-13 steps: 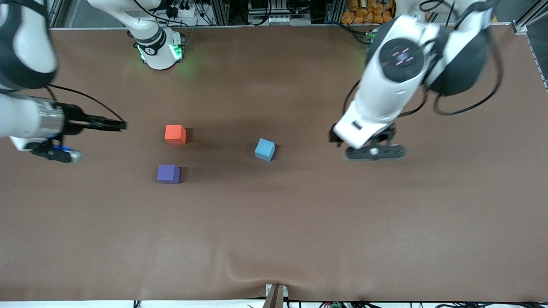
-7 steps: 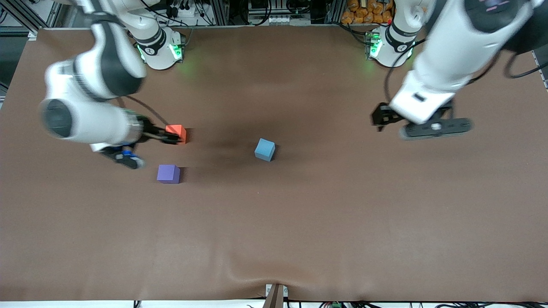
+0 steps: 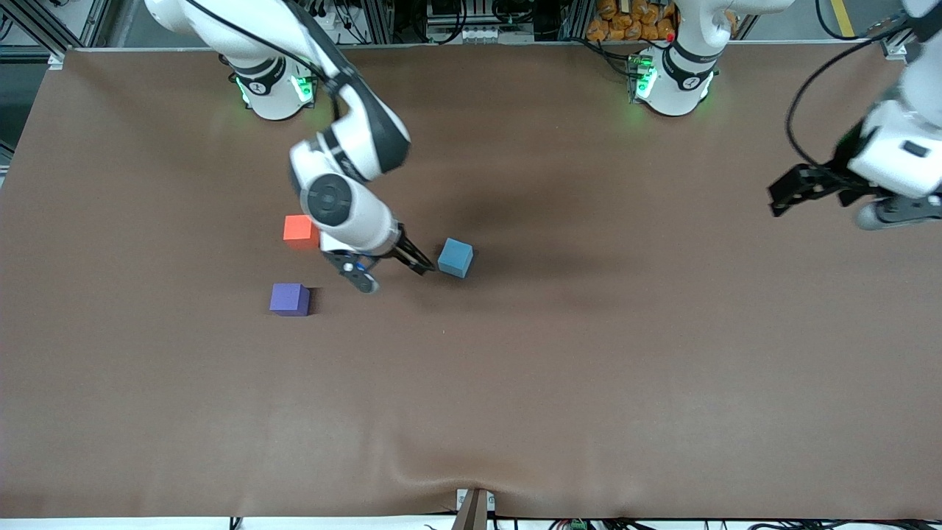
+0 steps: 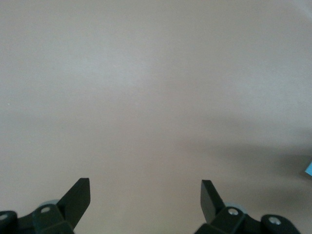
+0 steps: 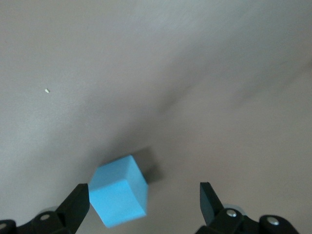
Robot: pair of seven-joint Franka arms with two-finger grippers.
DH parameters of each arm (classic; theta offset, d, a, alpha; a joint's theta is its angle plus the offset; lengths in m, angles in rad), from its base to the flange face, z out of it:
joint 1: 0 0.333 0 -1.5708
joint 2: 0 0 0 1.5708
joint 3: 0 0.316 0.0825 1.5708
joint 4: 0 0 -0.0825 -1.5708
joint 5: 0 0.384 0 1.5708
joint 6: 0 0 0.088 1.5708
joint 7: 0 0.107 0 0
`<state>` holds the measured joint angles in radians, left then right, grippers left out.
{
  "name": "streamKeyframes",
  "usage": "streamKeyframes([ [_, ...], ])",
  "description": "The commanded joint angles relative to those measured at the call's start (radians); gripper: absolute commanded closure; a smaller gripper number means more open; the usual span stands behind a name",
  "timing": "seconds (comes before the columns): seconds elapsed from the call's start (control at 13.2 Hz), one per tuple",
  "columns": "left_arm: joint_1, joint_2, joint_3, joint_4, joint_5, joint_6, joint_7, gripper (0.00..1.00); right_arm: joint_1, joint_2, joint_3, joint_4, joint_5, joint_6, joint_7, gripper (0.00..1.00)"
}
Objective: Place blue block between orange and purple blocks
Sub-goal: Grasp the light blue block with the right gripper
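**Right arm closing in on the blue block**

No readable labels anywhere. Right gripper (image 3: 421, 265) spread wide, empty – just beside the blue block (image 3: 455, 258), which sits on the table (image 3: 589, 383) well apart from the orange block (image 3: 298, 230) and purple block (image 3: 288, 299). Left gripper (image 3: 791, 193) spread too, holding nothing, over its own end.

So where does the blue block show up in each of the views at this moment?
Front view: blue block sits on the brown table, toward the left arm's end from the orange block, right beside the right tool.
Right wrist view: it lies low in the picture, near one of the open tool's fingers.
Left wrist view: only a blue sliver at the picture's edge.
Shared landmark: the brown table.
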<state>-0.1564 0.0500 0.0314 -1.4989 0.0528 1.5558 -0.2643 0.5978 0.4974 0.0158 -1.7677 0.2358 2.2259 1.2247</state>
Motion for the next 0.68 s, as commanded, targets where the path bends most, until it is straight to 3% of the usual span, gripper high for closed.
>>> streamKeyframes([
  [0.0, 0.059, -0.015, -0.004, -0.001, 0.005, -0.007, 0.019, 0.00, 0.057, 0.102, -0.011, 0.103, 0.008, 0.054, 0.056, 0.00],
  [0.38, 0.109, -0.010, 0.001, 0.048, 0.016, -0.075, 0.037, 0.00, 0.117, 0.191, -0.013, 0.191, -0.012, 0.058, 0.044, 0.00],
  [0.61, 0.161, -0.018, -0.005, 0.045, -0.007, -0.097, 0.142, 0.00, 0.142, 0.202, -0.013, 0.154, -0.154, 0.054, 0.019, 0.00],
])
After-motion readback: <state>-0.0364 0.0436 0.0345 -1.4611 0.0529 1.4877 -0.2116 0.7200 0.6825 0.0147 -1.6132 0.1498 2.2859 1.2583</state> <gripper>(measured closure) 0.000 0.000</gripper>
